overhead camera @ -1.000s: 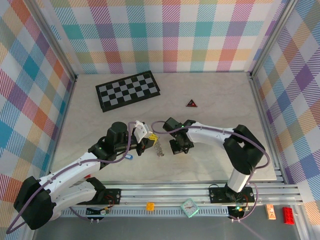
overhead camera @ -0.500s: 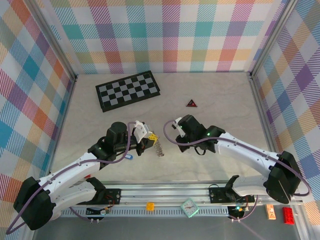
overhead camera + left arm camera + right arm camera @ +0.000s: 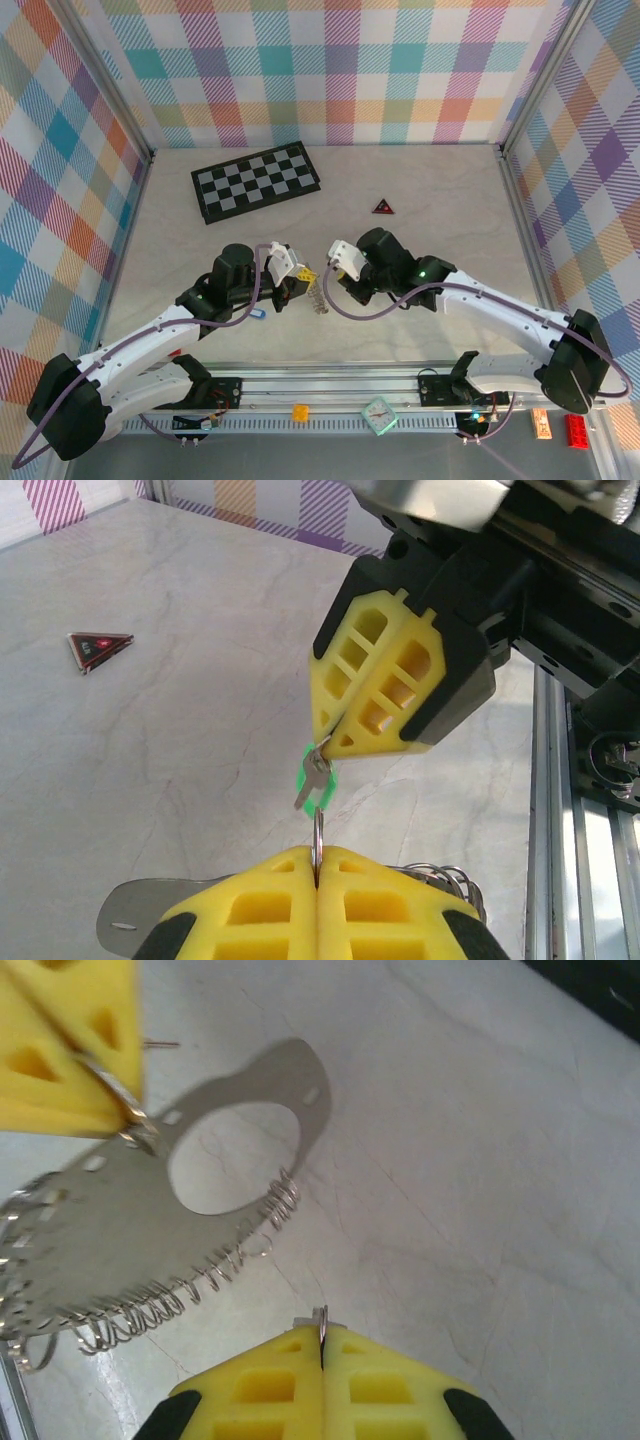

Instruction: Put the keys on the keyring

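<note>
The small key with the bright green plastic head [image 3: 316,778] is hanging pinched in the closed yellow tips of the right gripper [image 3: 324,744]. It is just beyond the left gripper [image 3: 317,854], which is clamping shut on a thin wire loop of the keyring [image 3: 130,1230], a flat silvery metal plate edged with wire loops. That wire is still short of the green head. Both grippers are close together left of centre over the pale marbled table [image 3: 450,200], nearer its near edge.

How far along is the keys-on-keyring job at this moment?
Done: nothing clearly threaded. In hand: right gripper shut on the green key, still short of a ring of the keyring pinched by the left gripper. Left: seating green; the blue key lies on the table.
</note>
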Available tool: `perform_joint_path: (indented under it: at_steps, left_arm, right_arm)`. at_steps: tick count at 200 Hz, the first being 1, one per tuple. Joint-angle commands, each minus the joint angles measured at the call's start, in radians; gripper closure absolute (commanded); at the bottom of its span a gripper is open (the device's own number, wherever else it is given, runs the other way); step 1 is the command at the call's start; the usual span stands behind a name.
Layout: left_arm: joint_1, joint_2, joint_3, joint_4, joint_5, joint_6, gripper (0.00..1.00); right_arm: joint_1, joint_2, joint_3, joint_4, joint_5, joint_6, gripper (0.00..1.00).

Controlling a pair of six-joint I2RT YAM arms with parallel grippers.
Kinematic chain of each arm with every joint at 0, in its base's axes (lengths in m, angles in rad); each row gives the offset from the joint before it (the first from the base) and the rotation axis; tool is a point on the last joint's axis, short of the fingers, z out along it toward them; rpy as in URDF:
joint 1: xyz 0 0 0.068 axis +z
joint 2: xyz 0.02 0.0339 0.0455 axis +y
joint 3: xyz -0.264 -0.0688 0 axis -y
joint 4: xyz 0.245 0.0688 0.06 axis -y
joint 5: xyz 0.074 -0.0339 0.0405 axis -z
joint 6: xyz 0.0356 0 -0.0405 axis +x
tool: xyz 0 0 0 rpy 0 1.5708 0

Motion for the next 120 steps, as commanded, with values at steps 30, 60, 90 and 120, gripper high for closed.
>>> perform_joint_path:
  at_steps: [30, 60, 90, 120]
  left_arm:
    - [-0.014, -0.015, -0.002, 0.024, 0.037, 0.028, 1.00]
    - [-0.015, 0.005, 0.023, 0.005, 0.051, -0.010, 1.00]
    - [-0.015, 0.005, 0.046, -0.024, 0.054, -0.064, 1.00]
    - [-0.014, 0.008, 0.064, -0.057, 0.038, -0.114, 1.00]
  right_arm:
    - [0.007, -0.086, -0.075, 0.112, -0.124, -0.242, 1.00]
    - [0.024, -0.116, -0.113, 0.202, -0.090, -0.341, 1.00]
    - [0.050, -0.119, -0.127, 0.280, -0.034, -0.411, 1.00]
    - [0.062, -0.117, -0.135, 0.313, -0.036, -0.430, 1.00]
